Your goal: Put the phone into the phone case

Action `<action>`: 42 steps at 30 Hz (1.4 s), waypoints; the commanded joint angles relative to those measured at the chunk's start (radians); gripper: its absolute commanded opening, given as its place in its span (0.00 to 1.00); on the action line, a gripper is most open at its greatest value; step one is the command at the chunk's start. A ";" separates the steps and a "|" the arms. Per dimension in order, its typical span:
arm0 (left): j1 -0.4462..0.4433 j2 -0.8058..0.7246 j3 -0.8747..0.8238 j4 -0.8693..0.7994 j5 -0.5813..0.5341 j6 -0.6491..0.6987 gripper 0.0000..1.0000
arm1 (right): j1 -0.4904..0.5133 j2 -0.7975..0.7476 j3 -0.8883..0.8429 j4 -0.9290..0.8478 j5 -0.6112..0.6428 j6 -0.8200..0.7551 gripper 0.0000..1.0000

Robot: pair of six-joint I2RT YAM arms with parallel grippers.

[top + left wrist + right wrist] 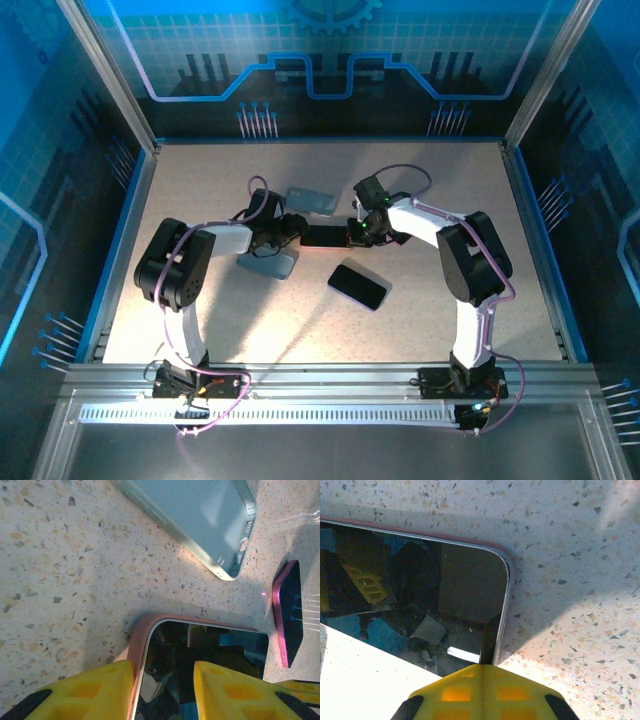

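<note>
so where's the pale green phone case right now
In the top view the pale green translucent phone case lies flat on the speckled table, near the middle, just beyond the pink-edged black phone.

Phone (410, 590), left end off-frame

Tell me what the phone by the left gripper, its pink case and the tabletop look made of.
Phone: glossy black glass front, mirroring its surroundings, shiny metal-looking edge. Pink case: matte, probably silicone or soft plastic. Tabletop: pale speckled stone-look surface, possibly laminate, low sheen.
</note>
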 commanded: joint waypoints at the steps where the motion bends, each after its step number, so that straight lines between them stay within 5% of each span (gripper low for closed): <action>1: -0.023 0.028 0.022 -0.026 0.009 0.022 0.38 | 0.054 0.112 -0.036 0.004 0.020 0.000 0.00; 24: -0.045 0.023 0.047 -0.105 -0.024 -0.002 0.38 | 0.105 0.248 -0.029 -0.009 -0.008 0.013 0.00; 42: -0.046 0.003 0.114 -0.202 -0.095 -0.010 0.38 | -0.004 -0.061 0.064 -0.105 -0.093 -0.013 0.00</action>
